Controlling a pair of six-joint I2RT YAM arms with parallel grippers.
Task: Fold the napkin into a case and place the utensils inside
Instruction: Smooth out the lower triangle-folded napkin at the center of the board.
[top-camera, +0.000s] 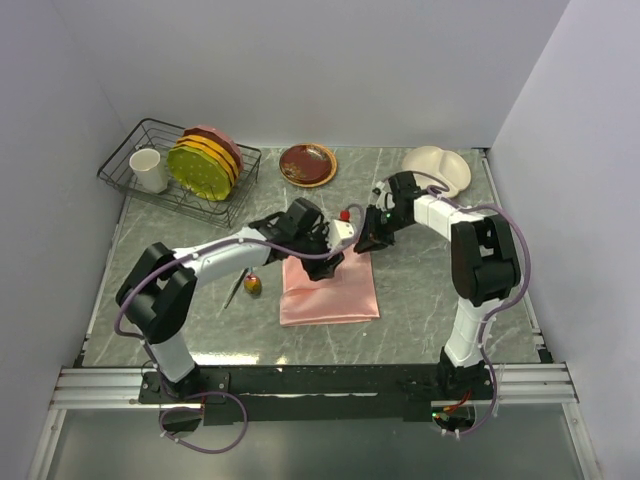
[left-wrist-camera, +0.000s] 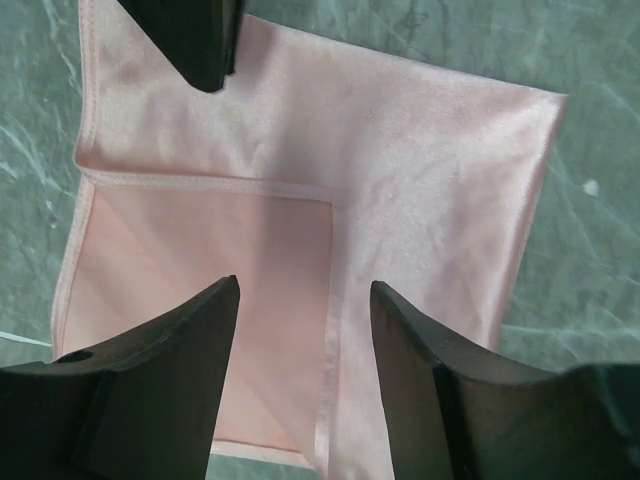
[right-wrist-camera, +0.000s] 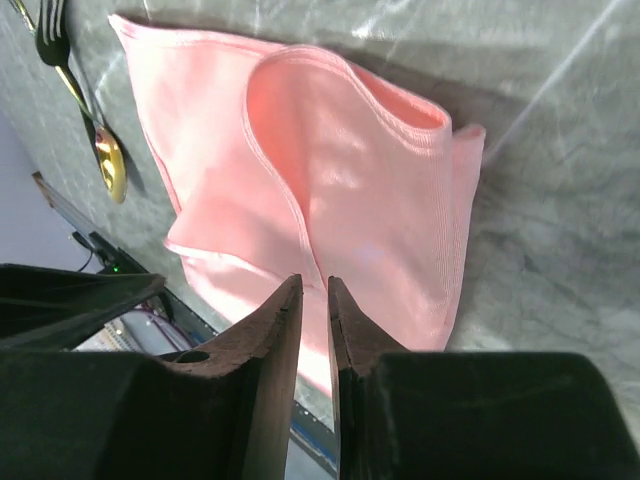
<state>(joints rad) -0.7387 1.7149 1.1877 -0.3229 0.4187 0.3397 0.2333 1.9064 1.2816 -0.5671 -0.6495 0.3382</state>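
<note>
Folded pink napkin on grey marble table, left gripper jaws apart above it

Left gripper jaws apart; right gripper nearly closed.

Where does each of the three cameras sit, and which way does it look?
Top external: above and behind the bases, facing down on the table; left arm and right arm show.
Left wrist: on the left arm, facing down through the open left gripper onto the napkin.
Right wrist: facing down past the right gripper, over the napkin; fork and spoon beside.
Shared: both wrist views show the napkin.
</note>
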